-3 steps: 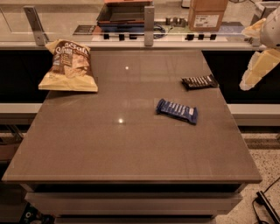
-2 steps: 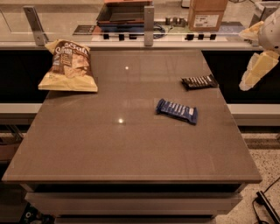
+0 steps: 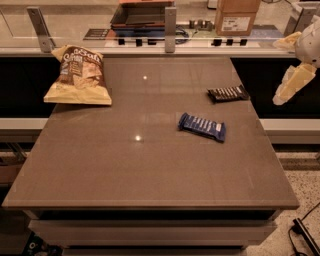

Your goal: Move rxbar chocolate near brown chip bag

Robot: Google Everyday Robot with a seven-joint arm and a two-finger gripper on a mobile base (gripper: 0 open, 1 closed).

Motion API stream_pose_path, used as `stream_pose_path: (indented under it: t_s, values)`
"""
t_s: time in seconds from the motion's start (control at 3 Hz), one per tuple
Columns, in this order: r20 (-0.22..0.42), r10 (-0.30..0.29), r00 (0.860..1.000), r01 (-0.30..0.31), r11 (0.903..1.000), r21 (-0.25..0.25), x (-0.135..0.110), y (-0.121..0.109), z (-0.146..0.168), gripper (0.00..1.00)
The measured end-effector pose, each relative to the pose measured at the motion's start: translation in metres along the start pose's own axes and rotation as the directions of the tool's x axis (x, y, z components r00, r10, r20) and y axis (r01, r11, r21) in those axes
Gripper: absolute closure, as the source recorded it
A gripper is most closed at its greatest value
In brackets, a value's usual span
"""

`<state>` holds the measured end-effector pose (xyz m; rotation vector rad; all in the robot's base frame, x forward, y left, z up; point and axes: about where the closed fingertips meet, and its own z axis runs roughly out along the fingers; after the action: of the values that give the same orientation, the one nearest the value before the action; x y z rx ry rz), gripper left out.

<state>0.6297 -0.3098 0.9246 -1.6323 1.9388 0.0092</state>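
Observation:
The rxbar chocolate is a small dark bar with white lettering. It lies flat near the right edge of the brown table. The brown chip bag is pale yellow with a dark centre panel and lies at the table's far left corner. My gripper hangs off the table's right side, to the right of the rxbar and above it. Its two pale fingers are spread apart and hold nothing. The gripper touches neither object.
A blue wrapped bar lies right of the table's middle, in front of the rxbar. Behind the table runs a counter with metal posts, a dark tray and a cardboard box. A cable lies on the floor at the bottom right.
The gripper has shifted very slightly down and left beside the table. The bars and the chip bag have not moved.

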Motion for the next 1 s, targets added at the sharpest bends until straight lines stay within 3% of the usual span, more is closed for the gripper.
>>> stream_pose_path:
  t_s: [1.0]
  values:
    - [0.15,0.048,0.988,-0.046,0.9988,-0.017,0.022,-0.021,0.023,0.0]
